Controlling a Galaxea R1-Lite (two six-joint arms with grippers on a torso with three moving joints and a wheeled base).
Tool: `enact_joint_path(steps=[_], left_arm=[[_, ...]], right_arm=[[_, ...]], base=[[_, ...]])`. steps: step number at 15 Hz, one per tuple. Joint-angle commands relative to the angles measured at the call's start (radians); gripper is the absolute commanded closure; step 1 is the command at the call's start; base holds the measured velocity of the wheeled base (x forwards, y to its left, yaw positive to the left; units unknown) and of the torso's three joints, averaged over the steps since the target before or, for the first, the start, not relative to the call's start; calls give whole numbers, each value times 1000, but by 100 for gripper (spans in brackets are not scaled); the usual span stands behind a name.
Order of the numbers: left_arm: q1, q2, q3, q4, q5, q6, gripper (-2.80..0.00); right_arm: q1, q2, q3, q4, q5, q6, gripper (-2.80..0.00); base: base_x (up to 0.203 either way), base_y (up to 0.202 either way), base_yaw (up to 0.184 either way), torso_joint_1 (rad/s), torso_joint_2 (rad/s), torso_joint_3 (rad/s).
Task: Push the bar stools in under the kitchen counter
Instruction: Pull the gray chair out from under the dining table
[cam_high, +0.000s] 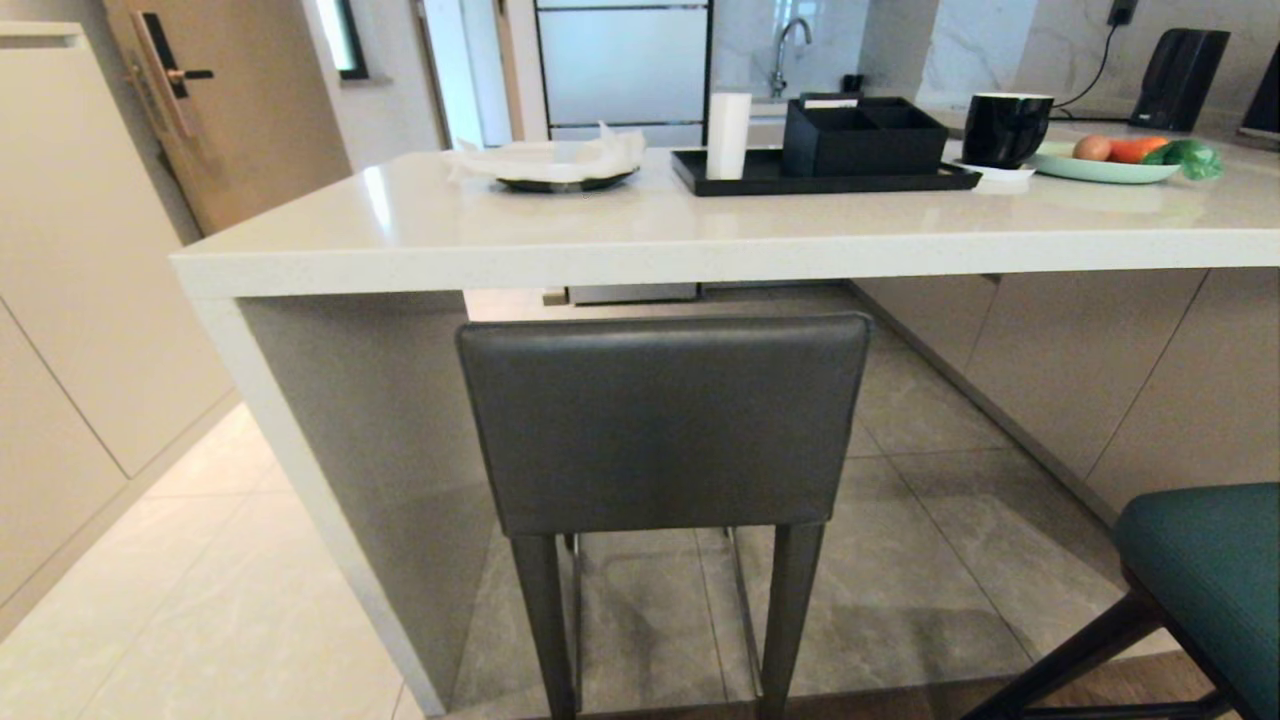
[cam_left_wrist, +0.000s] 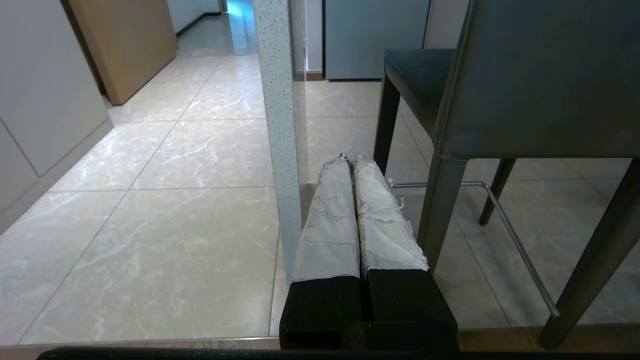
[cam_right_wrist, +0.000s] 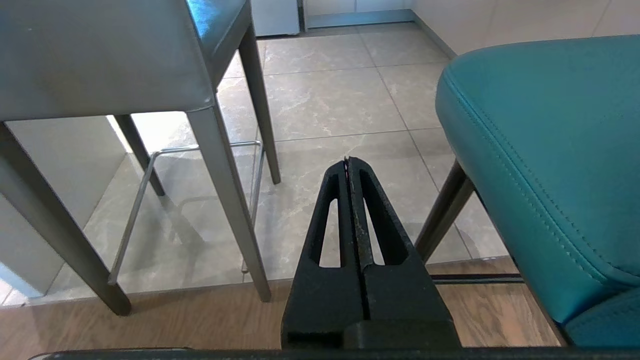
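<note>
Head view looks straight at the dark grey stool (cam_high: 665, 420), so I'll place everything off that. It stands upright on the grey tiles with its square back toward the camera, and the back's upper edge sits just below the front lip of the white worktop (cam_high: 640, 235). Its seat reaches in under the slab, though how far in I can't tell. Right beside the grey stool, on the left, is the worktop's white slab end leg (cam_high: 330, 440). Off to the right of the grey stool, well apart from it, the teal stool (cam_high: 1205, 580) pokes in at the corner, out from under the slab, with one thin black leg showing.

Up on the worktop behind the grey stool: a dark plate with crumpled white paper (cam_high: 565, 165), a black tray (cam_high: 820, 175) carrying a white cup and a black box, then a black mug (cam_high: 1005, 128) and a green plate of vegetables (cam_high: 1110, 165) further right.

Left wrist view has the left tool (cam_left_wrist: 352, 160) low down, its cloth-wrapped fingers pressed together, holding nothing, between the slab leg and the grey stool's rear leg. Right wrist view has the right tool (cam_right_wrist: 348, 161), black fingers together too, empty, in the gap between the grey stool and the teal seat.
</note>
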Motion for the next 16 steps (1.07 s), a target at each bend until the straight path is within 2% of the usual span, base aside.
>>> enact_joint_path(steps=[1, 6, 9, 11, 16], left_arm=[[0, 1, 40, -1, -1, 0, 0], [0, 1, 40, -1, 0, 0, 0], [0, 1, 40, -1, 0, 0, 0], [0, 1, 40, -1, 0, 0, 0], [0, 1, 40, -1, 0, 0, 0]], right_arm=[[-1, 1, 0, 0, 0, 0, 0], [-1, 1, 0, 0, 0, 0, 0], [0, 1, 0, 0, 0, 0, 0], [-1, 1, 0, 1, 0, 0, 0], [0, 1, 0, 0, 0, 0, 0]], base=[[0, 0, 0, 0, 0, 0], [0, 0, 0, 0, 0, 0], [143, 32, -3, 3, 6, 4], [0, 0, 0, 13, 9, -2], [2, 138, -2, 2, 2, 1]])
